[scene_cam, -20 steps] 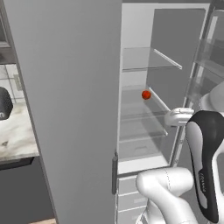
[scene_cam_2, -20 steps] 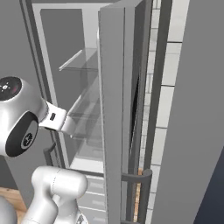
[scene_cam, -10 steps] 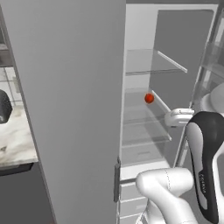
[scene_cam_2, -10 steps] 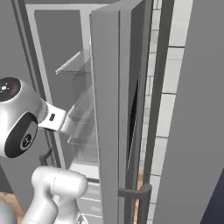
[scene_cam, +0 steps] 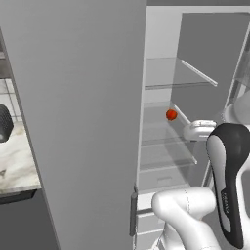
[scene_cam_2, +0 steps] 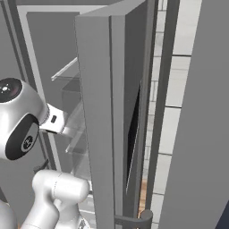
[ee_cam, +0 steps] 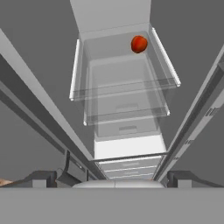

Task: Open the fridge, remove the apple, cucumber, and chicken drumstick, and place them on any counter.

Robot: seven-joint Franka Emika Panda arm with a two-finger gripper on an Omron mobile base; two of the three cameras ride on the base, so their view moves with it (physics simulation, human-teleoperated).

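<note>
Tall light-grey two-door fridge: both doors swung wide, giving arm clear path to white interior.
Small round red-orange apple on glass shelf, mid-right of left base view; upper centre of hand view.
Tool fully open, empty, aimed into compartment — presumably lining up on apple.
White marble-look counter at left edge, likely drop-off spot.
Versus earlier frame: whole scene has shifted; interior looms larger, so base has advanced. Apple unmoved on shelf.

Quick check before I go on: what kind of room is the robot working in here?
Most likely a kitchen: an open fridge with glass shelves holding an apple, a marble-look counter to its left, and a tiled wall behind.
</note>
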